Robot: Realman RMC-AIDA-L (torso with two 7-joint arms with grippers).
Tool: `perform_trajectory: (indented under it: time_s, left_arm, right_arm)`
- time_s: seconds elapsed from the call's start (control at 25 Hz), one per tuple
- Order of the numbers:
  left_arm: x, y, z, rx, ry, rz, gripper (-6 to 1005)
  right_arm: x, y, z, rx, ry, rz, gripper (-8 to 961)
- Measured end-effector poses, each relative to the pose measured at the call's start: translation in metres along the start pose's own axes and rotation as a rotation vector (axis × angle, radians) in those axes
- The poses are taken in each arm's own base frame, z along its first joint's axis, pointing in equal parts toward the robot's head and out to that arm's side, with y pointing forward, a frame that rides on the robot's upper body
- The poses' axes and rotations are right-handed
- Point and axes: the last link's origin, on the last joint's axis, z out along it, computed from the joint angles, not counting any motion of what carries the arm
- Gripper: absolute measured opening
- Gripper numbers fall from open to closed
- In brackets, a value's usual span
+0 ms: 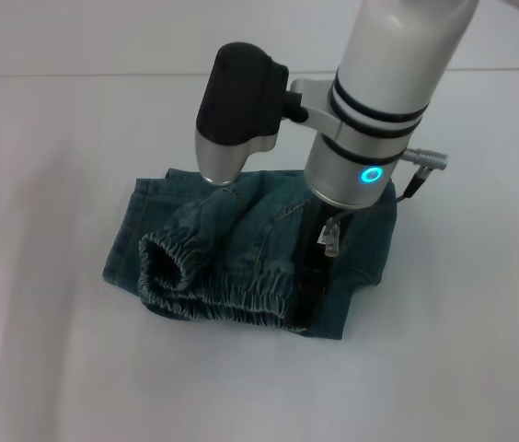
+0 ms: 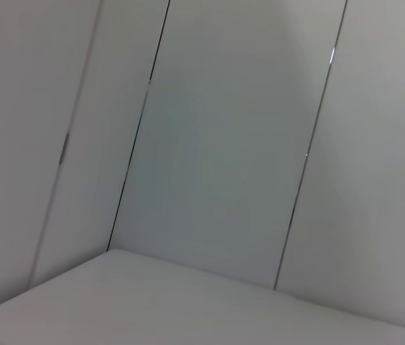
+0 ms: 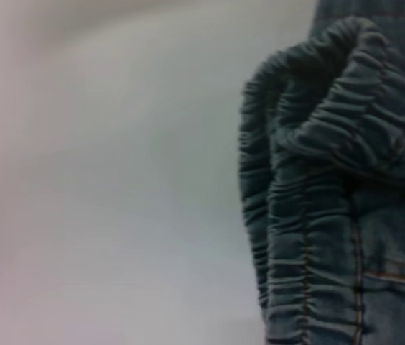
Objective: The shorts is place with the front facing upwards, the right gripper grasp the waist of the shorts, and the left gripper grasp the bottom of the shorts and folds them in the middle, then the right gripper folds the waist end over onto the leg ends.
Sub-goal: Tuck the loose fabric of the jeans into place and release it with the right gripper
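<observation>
Centrally in the head view, the shorts [image 1: 250,253] are seen bunched on the table [image 1: 462,350] under the right gripper [image 1: 319,267], its grip untellable, while gathered waistband [image 3: 310,215] fills the right wrist view's right side.

Shorts [image 1: 241,253] blue-green washed denim, tan stitching; table [image 1: 462,350] white; arm silver-white, black bands.

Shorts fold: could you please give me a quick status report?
Right gripper above the shorts, fingers hidden. Left gripper parked off to the left. Elastic waistband bunched up, fold unfinished. Nothing in the way.
</observation>
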Motion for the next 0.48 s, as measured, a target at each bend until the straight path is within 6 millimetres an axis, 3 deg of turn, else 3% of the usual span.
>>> perform_trajectory:
  time_s: [0.48]
  left_arm:
    - [-0.002,0.0,0.002,0.007,-0.019,0.009,13]
  right_arm:
    - [-0.012,0.003,0.011,0.025,-0.045,0.01,927]
